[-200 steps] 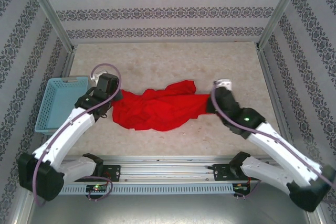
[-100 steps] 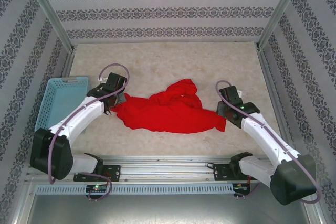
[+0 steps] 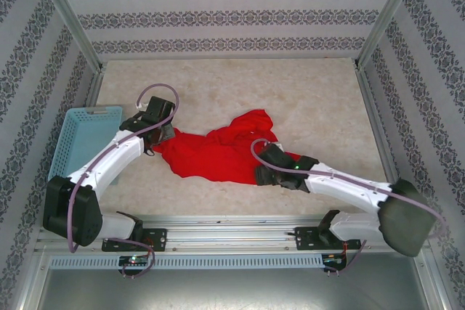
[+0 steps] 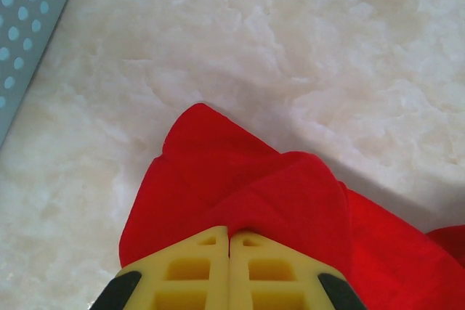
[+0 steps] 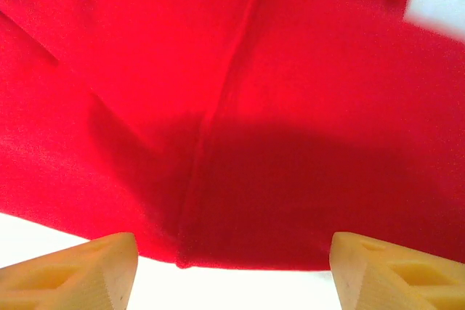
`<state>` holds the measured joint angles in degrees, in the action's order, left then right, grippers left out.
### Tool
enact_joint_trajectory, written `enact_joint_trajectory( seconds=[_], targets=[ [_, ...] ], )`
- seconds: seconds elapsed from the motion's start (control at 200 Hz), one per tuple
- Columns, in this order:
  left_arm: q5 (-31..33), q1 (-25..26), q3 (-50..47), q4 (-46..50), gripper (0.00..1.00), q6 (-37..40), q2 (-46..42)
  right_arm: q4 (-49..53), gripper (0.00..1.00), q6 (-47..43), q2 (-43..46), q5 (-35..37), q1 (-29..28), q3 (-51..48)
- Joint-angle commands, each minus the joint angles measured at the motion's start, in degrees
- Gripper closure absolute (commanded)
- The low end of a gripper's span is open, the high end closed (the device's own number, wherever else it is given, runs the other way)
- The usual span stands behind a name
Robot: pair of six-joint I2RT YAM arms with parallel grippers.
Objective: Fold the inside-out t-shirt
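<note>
The bright red soft cloth t-shirt (image 3: 218,154) lies crumpled on the pale marbled desk (image 3: 290,99), about midway between its left and right edges and nearer the near edge than the far one. The left pincer (image 4: 229,234) is clamped on the cloth's left end, yellow fingers (image 4: 200,266) pressed together. The right pincer (image 5: 232,252) hangs over the shirt's near right hem, fingers spread wide apart. A light blue plastic mesh basket (image 3: 83,143) sits at the left edge, apart from the cloth.
</note>
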<state>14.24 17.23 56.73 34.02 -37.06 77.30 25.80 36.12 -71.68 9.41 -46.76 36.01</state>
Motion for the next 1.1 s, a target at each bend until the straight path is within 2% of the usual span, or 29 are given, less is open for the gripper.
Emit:
enact_joint_trajectory(
  seconds=[0.0, 0.105, 0.2, 0.325, 0.4, 0.615, 0.749, 0.864, 0.924, 1.029, 1.099],
  targets=[
    [-0.2, -0.7, 0.0, -0.5, 1.0, 1.0, -0.6, -5.4, 0.31, 4.1, -4.6, -2.7, -0.4, -0.2],
    [-0.2, -0.7, -0.1, -0.5, 1.0, 0.8, -1.4, -3.6, 0.41, 3.6, -9.9, -0.5, -0.4, 2.8],
    [0.2, -0.7, -0.3, -0.2, 1.0, 0.8, -2.7, -1.1, 0.62, 3.3, -11.0, 2.1, -0.4, 4.7],
    [1.7, -0.8, -0.4, 0.8, 1.0, 0.9, -5.4, 7.4, 0.88, 2.7, -5.4, 10.9, -0.4, 7.0],
    [2.5, -0.7, -1.1, 0.7, 1.0, 1.0, -8.1, 13.6, 1.0, 2.0, 0.4, 16.4, -0.3, 8.6],
    [-0.8, -0.7, -1.1, 0.4, 1.0, 0.2, -19.2, 25.1, 1.0, -3.8, 20.0, 20.3, 0.7, 16.3],
    [-3.5, -0.3, 1.7, 3.1, 1.0, -1.6, -25.8, 30.9, 1.0, -6.8, 25.8, 19.3, 1.2, 25.3],
    [-3.9, -0.2, 5.1, 3.6, 1.0, -2.1, -26.9, 33.8, 1.0, -10.9, 20.6, 18.9, 3.7, 35.1],
    [-3.7, -0.3, 6.4, 2.0, 1.0, -1.1, -24.5, 33.7, 1.0, -12.7, 16.0, 18.3, 8.2, 38.7],
    [-0.2, -0.3, 11.8, 5.7, 1.0, -0.2, -13.0, 27.5, 1.0, -12.6, 8.2, 4.8, 21.7, 39.2],
    [2.5, -0.6, 15.5, 9.6, 1.0, -0.3, -3.3, 21.3, 1.0, -11.7, 2.4, -0.9, 26.7, 36.6]
  ],
)
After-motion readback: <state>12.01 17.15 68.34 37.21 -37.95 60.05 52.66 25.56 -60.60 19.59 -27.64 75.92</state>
